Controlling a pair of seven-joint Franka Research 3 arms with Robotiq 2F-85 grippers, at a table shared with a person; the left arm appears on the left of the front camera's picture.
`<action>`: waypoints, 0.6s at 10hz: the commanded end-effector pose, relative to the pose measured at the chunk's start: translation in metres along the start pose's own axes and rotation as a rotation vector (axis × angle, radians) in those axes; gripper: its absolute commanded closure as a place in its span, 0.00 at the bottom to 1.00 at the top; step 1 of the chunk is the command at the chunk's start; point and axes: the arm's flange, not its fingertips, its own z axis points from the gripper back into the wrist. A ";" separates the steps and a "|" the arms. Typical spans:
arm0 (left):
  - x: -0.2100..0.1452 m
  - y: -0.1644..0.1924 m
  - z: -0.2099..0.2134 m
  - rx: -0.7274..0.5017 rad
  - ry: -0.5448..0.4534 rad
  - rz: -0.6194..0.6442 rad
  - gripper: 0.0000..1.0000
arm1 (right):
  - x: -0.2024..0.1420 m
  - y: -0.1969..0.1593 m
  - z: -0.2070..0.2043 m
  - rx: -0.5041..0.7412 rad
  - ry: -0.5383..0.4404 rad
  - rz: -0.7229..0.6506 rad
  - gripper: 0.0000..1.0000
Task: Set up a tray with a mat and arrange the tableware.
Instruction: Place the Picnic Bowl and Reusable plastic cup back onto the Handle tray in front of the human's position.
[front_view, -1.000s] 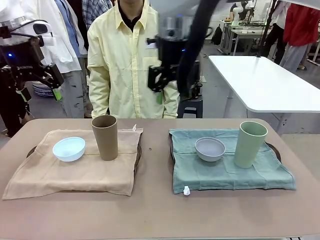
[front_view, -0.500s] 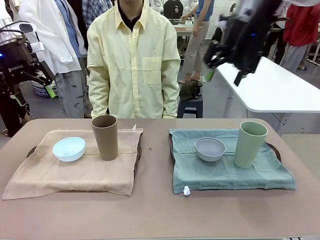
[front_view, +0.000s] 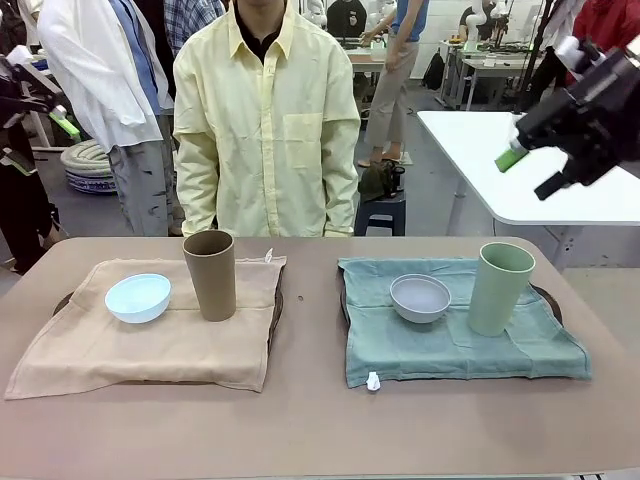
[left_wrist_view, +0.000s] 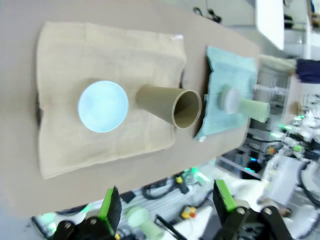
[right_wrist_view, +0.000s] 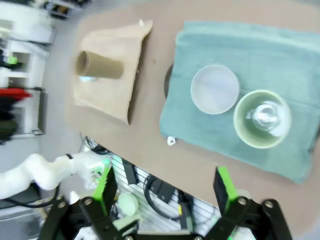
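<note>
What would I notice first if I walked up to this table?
Two neat place settings: on the left a tan mat holding a light blue bowl and a tall tan-brown cup, on the right a green mat with a grey-white bowl and a pale green cup. A person in a yellow shirt stands behind them.

Both arms are raised high at the sides; the left hand and right hand have their green-padded fingers spread apart, holding nothing.
</note>
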 end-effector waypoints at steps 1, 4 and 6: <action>0.007 0.025 0.006 -0.118 0.038 0.050 0.04 | -0.013 -0.026 -0.001 0.122 -0.013 0.023 0.00; 0.002 0.016 0.005 -0.060 0.014 0.032 0.04 | -0.010 -0.020 0.000 0.057 -0.010 0.003 0.00; 0.002 0.016 0.005 -0.060 0.014 0.032 0.04 | -0.010 -0.020 0.000 0.057 -0.010 0.003 0.00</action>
